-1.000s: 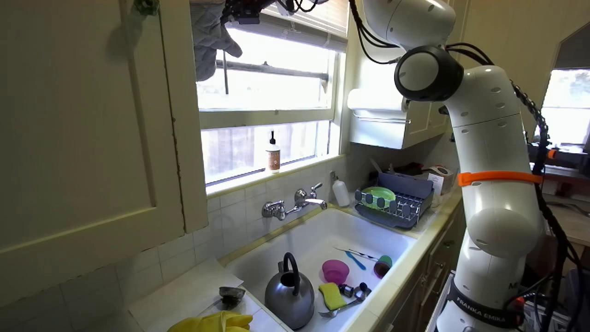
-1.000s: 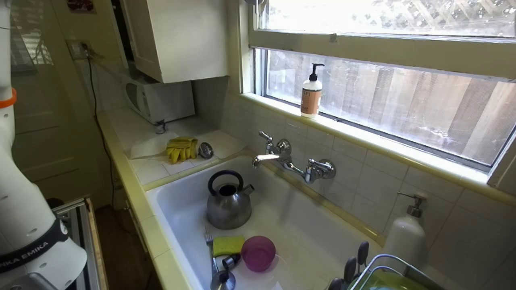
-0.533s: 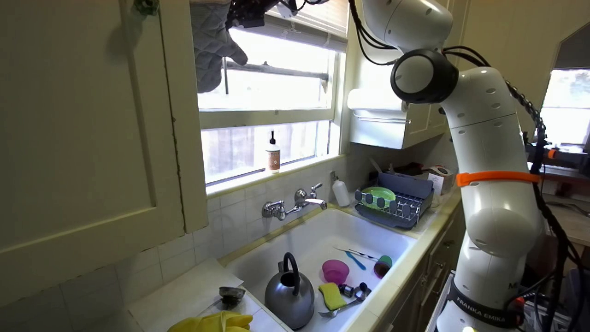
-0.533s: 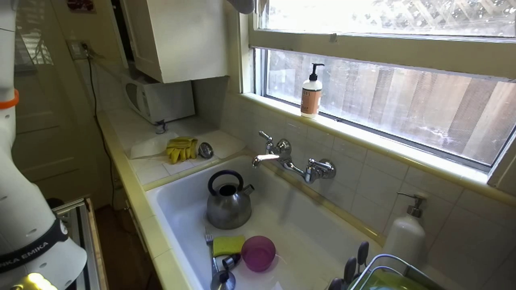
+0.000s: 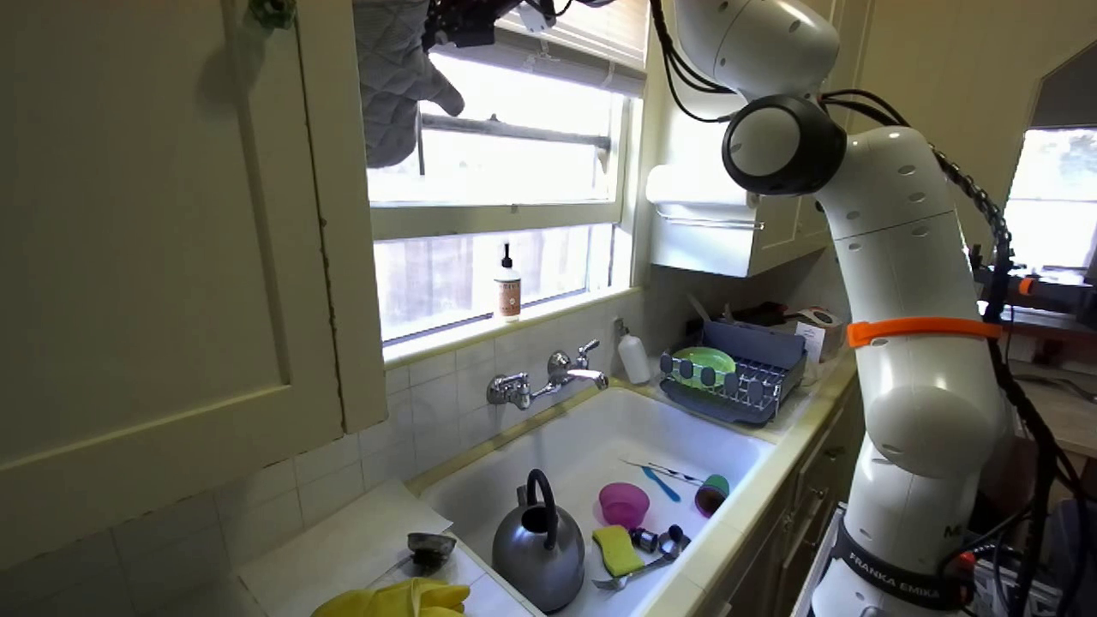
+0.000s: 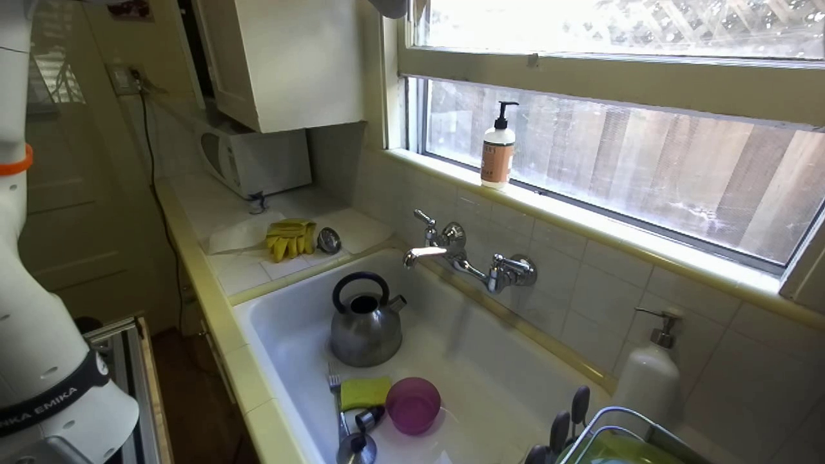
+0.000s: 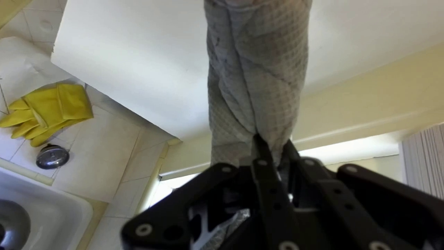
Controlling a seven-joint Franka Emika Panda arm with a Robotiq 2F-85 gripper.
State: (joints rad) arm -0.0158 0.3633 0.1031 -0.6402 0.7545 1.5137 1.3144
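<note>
Mitt (image 5: 392,94) hangs high by the cabinet (image 5: 171,257) and window (image 5: 514,163), the gripper (image 7: 272,146) pinched nearly together on its grey cloth, a narrow hold that likely lets the rest droop, well above the sink (image 5: 557,458)

A kitchen is indicated by a white sink (image 6: 490,367), above which a chrome faucet (image 6: 453,238) is mounted on a tiled wall (image 6: 580,290). A kettle (image 6: 366,338) is seen in the sink, a microwave (image 6: 274,161) and a dish rack (image 5: 758,344) are set on the counter (image 6: 243,278), and an oven mitt (image 5: 392,94) is visible.
</note>
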